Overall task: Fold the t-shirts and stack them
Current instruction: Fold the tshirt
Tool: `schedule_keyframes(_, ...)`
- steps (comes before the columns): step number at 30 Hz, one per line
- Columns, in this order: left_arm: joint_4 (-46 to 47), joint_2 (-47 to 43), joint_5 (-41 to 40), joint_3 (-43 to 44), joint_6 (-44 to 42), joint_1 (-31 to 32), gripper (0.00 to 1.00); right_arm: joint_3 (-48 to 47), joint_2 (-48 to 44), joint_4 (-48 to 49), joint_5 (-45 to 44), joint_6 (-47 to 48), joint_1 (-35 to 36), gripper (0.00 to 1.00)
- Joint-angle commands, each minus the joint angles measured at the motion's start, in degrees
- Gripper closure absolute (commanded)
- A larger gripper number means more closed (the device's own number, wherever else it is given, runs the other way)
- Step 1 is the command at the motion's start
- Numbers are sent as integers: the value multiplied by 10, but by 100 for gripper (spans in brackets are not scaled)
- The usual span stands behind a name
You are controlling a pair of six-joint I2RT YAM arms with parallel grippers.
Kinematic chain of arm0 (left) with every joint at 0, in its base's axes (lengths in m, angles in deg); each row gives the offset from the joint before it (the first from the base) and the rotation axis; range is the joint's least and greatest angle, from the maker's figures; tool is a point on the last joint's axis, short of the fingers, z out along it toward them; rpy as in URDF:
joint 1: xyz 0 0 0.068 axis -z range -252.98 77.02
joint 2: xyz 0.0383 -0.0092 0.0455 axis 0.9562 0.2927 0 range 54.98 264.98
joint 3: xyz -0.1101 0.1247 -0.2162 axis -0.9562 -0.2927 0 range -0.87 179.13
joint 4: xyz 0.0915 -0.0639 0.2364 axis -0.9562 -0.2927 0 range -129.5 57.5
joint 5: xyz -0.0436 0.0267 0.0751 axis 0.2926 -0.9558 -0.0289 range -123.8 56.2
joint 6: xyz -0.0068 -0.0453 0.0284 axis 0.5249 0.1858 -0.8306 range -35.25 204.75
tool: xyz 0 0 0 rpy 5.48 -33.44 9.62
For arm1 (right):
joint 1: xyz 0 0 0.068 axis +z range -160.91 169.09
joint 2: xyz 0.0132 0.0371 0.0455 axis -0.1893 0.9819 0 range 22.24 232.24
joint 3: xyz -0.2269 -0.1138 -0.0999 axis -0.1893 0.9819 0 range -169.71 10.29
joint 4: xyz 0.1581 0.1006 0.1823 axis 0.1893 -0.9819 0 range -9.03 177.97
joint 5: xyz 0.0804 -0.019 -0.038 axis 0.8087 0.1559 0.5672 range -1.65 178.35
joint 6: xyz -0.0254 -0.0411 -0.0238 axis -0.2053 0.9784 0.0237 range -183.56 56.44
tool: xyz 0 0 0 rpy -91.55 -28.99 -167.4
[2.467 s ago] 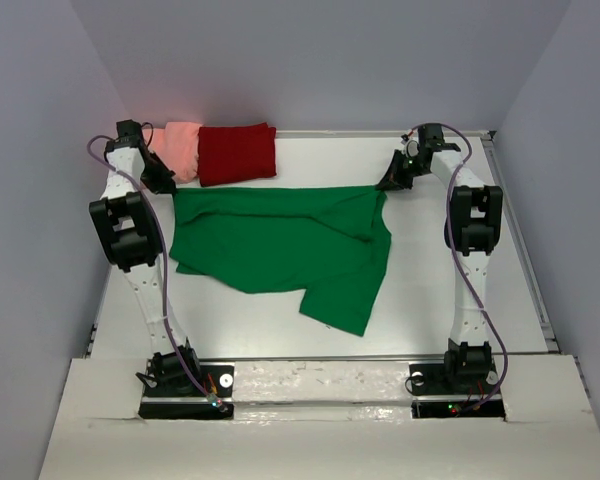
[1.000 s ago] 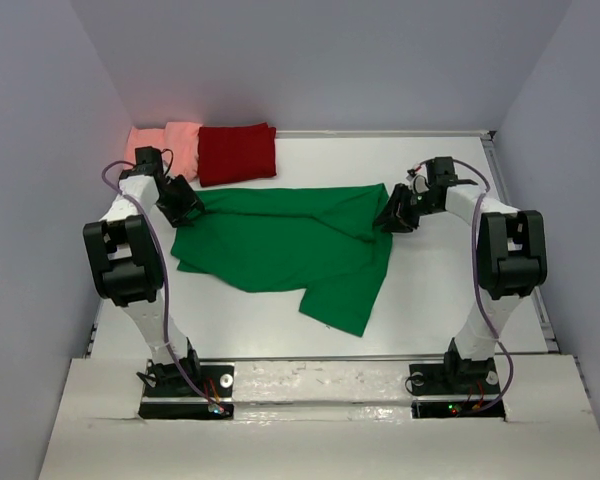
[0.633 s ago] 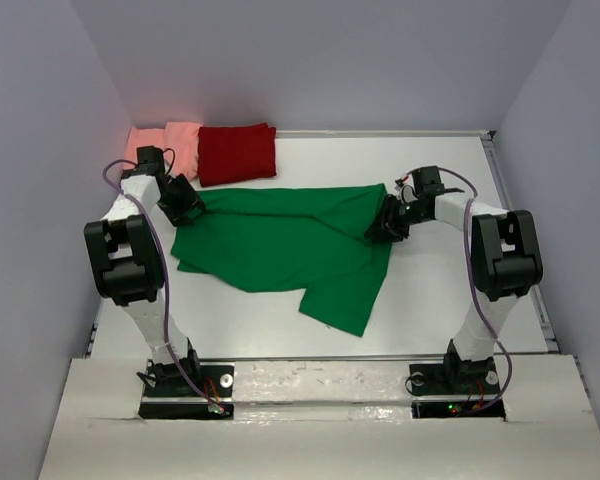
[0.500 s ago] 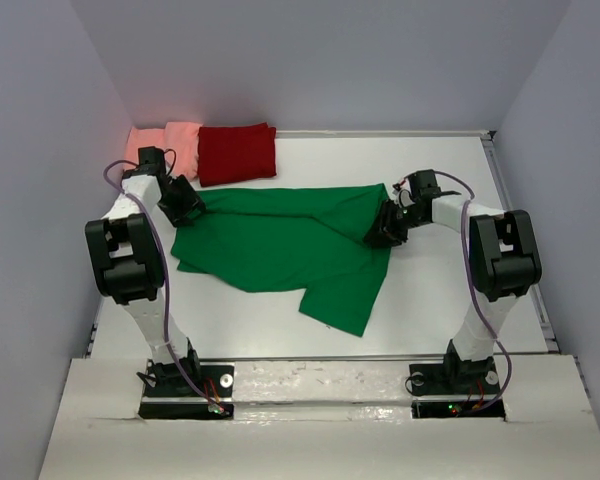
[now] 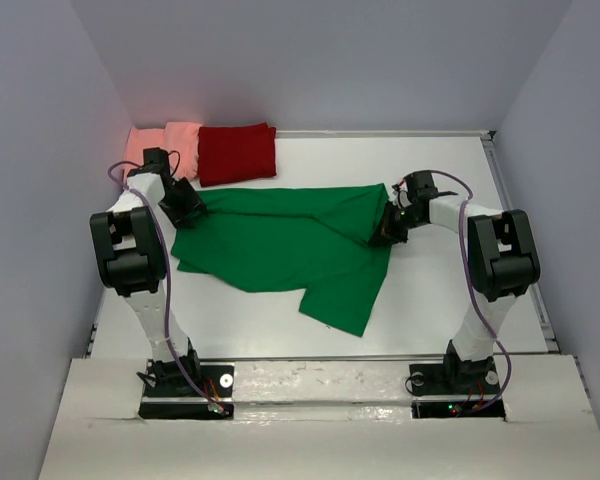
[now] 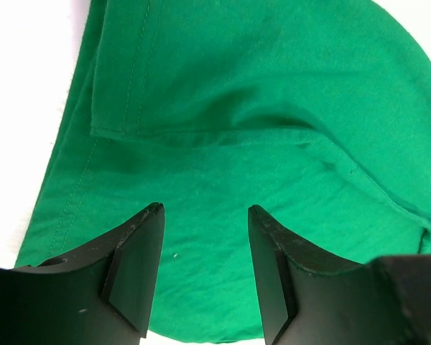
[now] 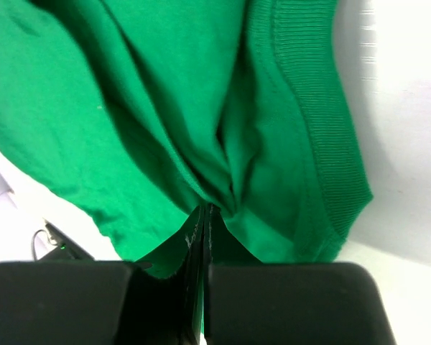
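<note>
The bright green t-shirt [image 5: 280,245] lies spread and rumpled across the middle of the table. My right gripper [image 5: 383,232] is shut on the green t-shirt [image 7: 201,108] at its right edge, beside the ribbed collar [image 7: 323,144], fabric bunched between the jaws. My left gripper [image 5: 188,208] hovers open over the shirt's far left corner; in the left wrist view green cloth [image 6: 237,129] fills the gap between the fingers [image 6: 140,251], nothing gripped. A dark red t-shirt [image 5: 237,153] and a salmon-pink t-shirt [image 5: 170,142] lie folded side by side at the back left.
The white table [image 5: 440,290] ends in a raised rail on the right [image 5: 520,240]. Grey walls close in the back and both sides. The arm bases [image 5: 185,385] stand at the near edge.
My right gripper slid toward the near side onto the shirt's right edge and shut on the fabric. My left gripper shifted slightly toward the shirt's left corner, opening.
</note>
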Motion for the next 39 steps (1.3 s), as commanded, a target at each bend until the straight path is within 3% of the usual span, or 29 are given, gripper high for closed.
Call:
schedule_keyframes(1, -6, 0, -12, 36, -7, 3, 41, -12, 8, -13, -34, 21, 10, 100)
schedule_keyframes(23, -12, 66, -65, 86, -11, 5, 41, -38, 8, -51, -62, 43, 10, 100)
schedule_keyframes(24, -9, 67, -66, 85, -12, 5, 44, -38, 8, -51, -62, 43, 10, 100)
schedule_keyframes(25, -9, 70, -68, 87, -12, 5, 59, -37, 8, -51, -62, 43, 10, 100)
schedule_keyframes(27, -12, 76, -72, 91, -13, 5, 78, -38, 8, -52, -61, 44, 10, 100)
schedule_keyframes(39, -55, 91, -126, 148, -38, 4, 79, -33, 8, -55, -65, 46, 10, 100)
